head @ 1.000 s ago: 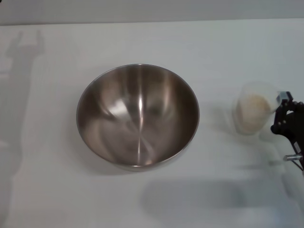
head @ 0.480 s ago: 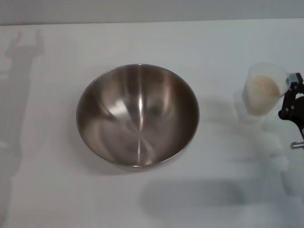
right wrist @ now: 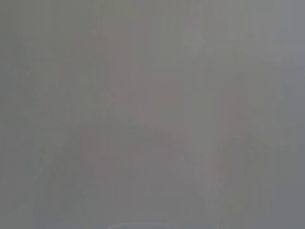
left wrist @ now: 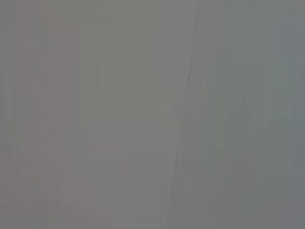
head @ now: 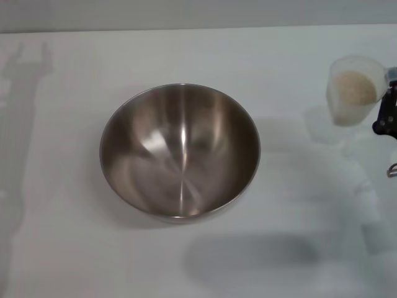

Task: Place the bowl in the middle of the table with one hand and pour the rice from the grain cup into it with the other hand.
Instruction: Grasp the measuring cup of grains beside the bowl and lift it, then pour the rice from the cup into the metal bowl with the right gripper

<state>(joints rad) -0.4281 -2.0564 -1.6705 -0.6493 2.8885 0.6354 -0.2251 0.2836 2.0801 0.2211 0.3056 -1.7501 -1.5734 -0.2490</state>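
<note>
The bowl (head: 180, 152), wide and steel with a shiny empty inside, rests on the white table (head: 74, 248) near its middle. Far to its right, the clear grain cup (head: 352, 92) hangs upright above the table, with pale rice (head: 355, 87) inside it. My right gripper (head: 384, 107) shows at the right edge of the head view, shut on the cup's side. The cup's shadow falls on the table below it. My left gripper is out of view. Both wrist views show only flat grey.
An arm's shadow lies on the table at the far left (head: 25, 93). A broad soft shadow lies in front of the bowl (head: 248, 257). The table's far edge meets a grey wall (head: 186, 15).
The right gripper has lifted the grain cup off the table, so it shows higher and farther right in the head view. The bowl has not moved.
</note>
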